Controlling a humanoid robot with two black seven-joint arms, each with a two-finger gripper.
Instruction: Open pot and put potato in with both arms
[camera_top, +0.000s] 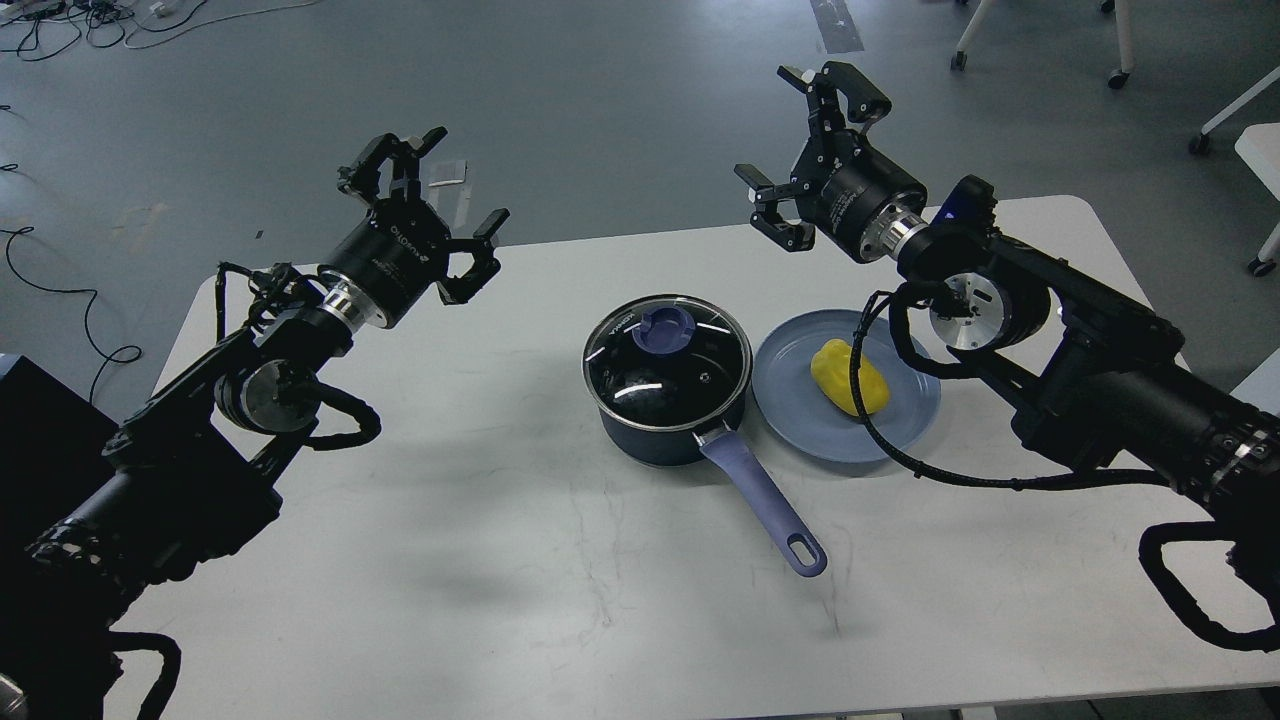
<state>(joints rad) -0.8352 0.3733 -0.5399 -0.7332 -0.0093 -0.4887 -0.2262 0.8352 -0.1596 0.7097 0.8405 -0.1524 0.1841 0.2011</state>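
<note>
The dark navy pot (668, 420) stands mid-table with a glass lid (668, 362) on it; the lid has a lavender knob (664, 328). Its long lavender handle (765, 500) points toward the front right. The yellow potato (849, 377) lies on a light-blue plate (800, 420) just right of the pot. My left gripper (425, 215) hovers open over the table's far left, well away from the pot. High above the far edge, behind the plate, my right gripper (800, 150) is open too. Neither holds anything.
A white table (500, 580) carries everything. A black cable (880, 440) from the right arm loops over the plate's right side. A black box (40, 420) stands at the left edge. Chair legs (1120, 60) and floor cables (60, 290) lie beyond the table.
</note>
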